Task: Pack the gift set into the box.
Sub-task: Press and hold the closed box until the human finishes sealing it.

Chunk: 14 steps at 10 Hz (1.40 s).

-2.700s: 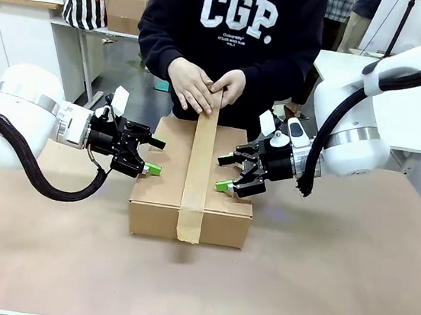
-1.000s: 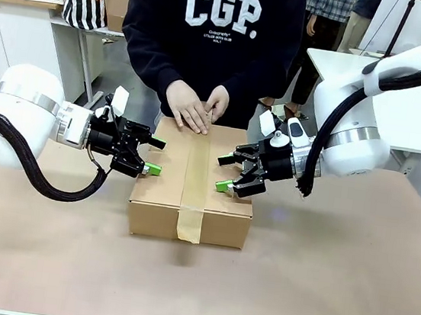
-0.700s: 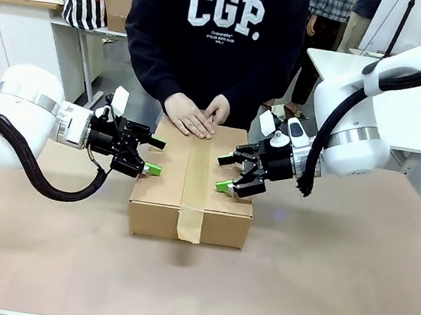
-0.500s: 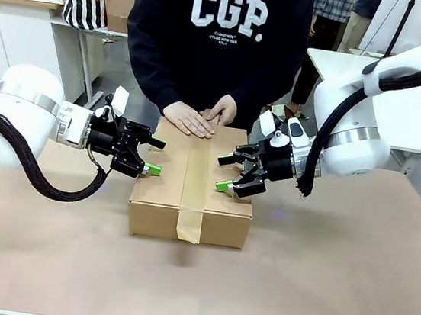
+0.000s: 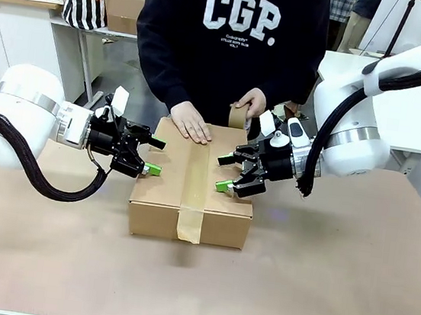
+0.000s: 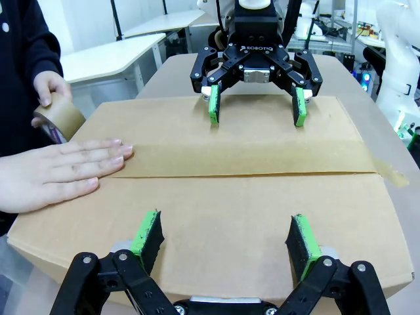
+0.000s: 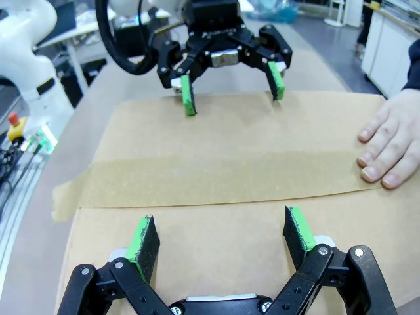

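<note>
Both pincers, left (image 5: 151,156) and right (image 5: 225,172), sit spread apart over the taped box (image 5: 193,182); a hand (image 5: 192,121) presses its top.

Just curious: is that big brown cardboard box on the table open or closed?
Closed. The brown cardboard box has its flaps down flat, with a strip of brown tape along the seam.
</note>
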{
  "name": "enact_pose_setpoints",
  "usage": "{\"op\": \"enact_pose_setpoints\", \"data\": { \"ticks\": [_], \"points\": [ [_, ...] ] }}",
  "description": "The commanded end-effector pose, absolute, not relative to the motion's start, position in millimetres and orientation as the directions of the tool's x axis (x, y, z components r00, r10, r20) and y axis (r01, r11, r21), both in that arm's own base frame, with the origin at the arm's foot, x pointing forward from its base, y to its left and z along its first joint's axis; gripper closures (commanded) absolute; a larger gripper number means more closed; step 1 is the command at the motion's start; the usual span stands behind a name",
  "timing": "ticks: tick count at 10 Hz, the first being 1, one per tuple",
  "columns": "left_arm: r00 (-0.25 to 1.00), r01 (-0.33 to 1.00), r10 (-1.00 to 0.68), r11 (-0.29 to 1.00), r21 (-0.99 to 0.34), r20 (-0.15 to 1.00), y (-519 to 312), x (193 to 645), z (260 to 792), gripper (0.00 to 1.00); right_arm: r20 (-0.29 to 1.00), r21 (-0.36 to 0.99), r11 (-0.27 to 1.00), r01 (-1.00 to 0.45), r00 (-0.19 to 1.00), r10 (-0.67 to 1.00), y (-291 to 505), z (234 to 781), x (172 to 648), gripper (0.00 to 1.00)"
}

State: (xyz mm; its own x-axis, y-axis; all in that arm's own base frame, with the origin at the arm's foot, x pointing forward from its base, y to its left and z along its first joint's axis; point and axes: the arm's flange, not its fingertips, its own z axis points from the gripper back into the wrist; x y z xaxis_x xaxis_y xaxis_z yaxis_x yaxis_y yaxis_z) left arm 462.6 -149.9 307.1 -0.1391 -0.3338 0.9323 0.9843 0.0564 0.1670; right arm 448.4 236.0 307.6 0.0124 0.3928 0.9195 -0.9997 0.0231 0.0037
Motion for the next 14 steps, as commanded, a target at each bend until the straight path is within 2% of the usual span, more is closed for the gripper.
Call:
{"op": "enact_pose_setpoints", "data": {
  "ticks": [1,14],
  "points": [
    [-0.141,0.984,-0.336,0.051,0.168,0.931,-148.7,462.1,305.7,0.0,0.918,-0.012,0.018,-1.0,-0.004,0.397,235.7,306.3,448.1,0.0],
    [-0.141,0.984,-0.336,0.051,0.168,0.931,-148.7,462.1,305.7,0.0,0.918,-0.012,0.018,-1.0,-0.004,0.397,235.7,306.3,448.1,0.0]
  ]
}}
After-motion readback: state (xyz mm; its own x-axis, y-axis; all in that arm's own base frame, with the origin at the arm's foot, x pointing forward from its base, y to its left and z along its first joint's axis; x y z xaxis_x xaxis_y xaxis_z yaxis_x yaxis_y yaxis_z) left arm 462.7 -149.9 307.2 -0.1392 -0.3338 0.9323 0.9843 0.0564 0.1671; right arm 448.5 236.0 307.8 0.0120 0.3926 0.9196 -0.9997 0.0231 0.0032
